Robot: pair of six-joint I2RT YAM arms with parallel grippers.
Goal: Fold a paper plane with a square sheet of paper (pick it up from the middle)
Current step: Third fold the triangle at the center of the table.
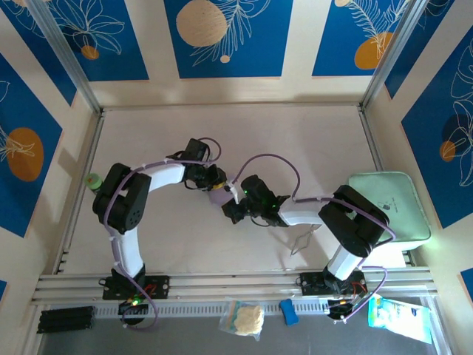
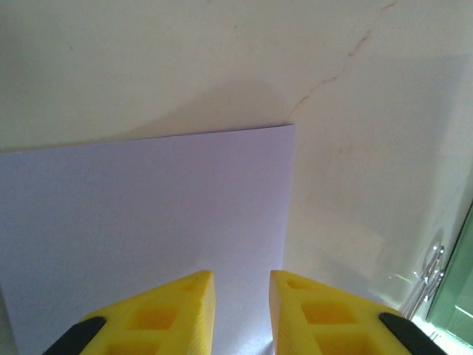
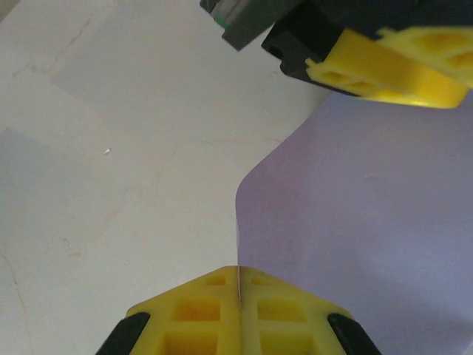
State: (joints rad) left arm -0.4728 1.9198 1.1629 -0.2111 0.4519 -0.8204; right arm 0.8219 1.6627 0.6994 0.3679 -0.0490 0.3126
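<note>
Square sheet of paper (image 1: 219, 196): lavender, mid-table (image 1: 295, 140) between the two wrists, bowed where one edge is lifted. Right gripper (image 3: 238, 296): fingers pinched together on that edge. Left gripper (image 2: 242, 310): fingers a narrow gap apart, over the sheet near a corner. Mint-green tray (image 1: 392, 207): right side, well apart.

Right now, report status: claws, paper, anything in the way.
Right claw shut on sheet edge. Left claw slightly open over it. Sheet bowed, no fold yet. Green tray far right, apart from sheet.
</note>
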